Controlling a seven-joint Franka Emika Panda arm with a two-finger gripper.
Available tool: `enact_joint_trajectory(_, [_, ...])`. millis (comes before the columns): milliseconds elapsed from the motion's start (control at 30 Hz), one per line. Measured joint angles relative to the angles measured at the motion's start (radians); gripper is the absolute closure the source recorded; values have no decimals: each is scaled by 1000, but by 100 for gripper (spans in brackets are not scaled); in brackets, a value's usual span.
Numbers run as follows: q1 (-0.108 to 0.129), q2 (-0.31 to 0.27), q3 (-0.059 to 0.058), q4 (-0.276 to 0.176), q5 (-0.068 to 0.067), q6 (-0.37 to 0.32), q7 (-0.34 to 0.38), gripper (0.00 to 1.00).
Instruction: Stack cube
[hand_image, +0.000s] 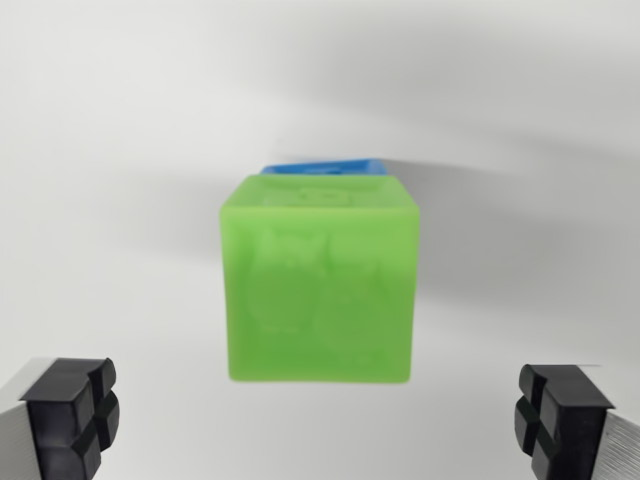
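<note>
While the gripper (320, 425) gapes wide and empty, a glossy embossed green cube (318, 285) hides a blue cube (325, 166).

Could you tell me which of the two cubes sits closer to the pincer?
The green cube; it fills the middle of the wrist view, hiding most of the blue cube behind it.

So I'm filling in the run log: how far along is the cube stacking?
The stack looks done: the green cube seems to sit over the blue cube, which shows only as a strip at its top edge. Nothing is in hand; the gripper has its jaws spread wide, clear of both cubes. Probably only pulling away is left.
</note>
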Motion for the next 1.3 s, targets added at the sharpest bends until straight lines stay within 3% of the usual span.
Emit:
enact_joint_trajectory(600, [1,-175,0,36,12,-209,-8,0])
enact_joint_trajectory(1300, [1,-313,0,142,16,-454,-12,0])
